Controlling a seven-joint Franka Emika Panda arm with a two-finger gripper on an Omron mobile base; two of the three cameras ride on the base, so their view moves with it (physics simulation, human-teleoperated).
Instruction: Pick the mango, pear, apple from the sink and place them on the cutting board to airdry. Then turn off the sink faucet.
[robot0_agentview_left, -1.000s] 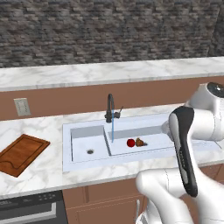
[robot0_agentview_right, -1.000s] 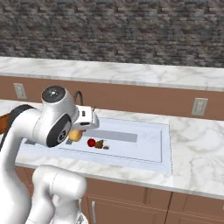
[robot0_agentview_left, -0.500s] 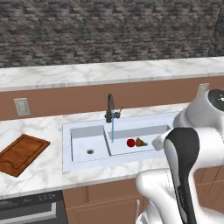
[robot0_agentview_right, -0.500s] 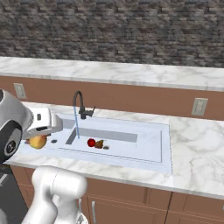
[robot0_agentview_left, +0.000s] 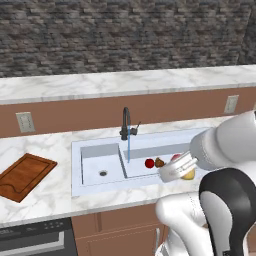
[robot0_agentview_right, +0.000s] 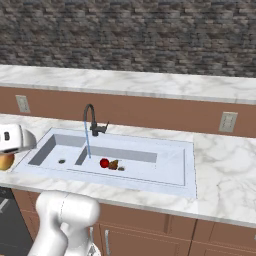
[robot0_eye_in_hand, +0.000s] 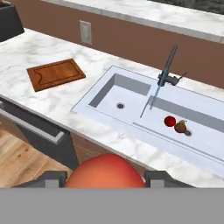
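The end effector (robot0_eye_in_hand: 105, 177) grips the mango (robot0_eye_in_hand: 105, 171) between its fingers, lifted clear of the sink (robot0_eye_in_hand: 109, 119) — the carry step, it seems. Apple (robot0_eye_in_hand: 169, 120) and pear (robot0_eye_in_hand: 180, 127) sit in the right basin; next, swing left over the worktop to the board (robot0_eye_in_hand: 55, 73) — then lower and release.
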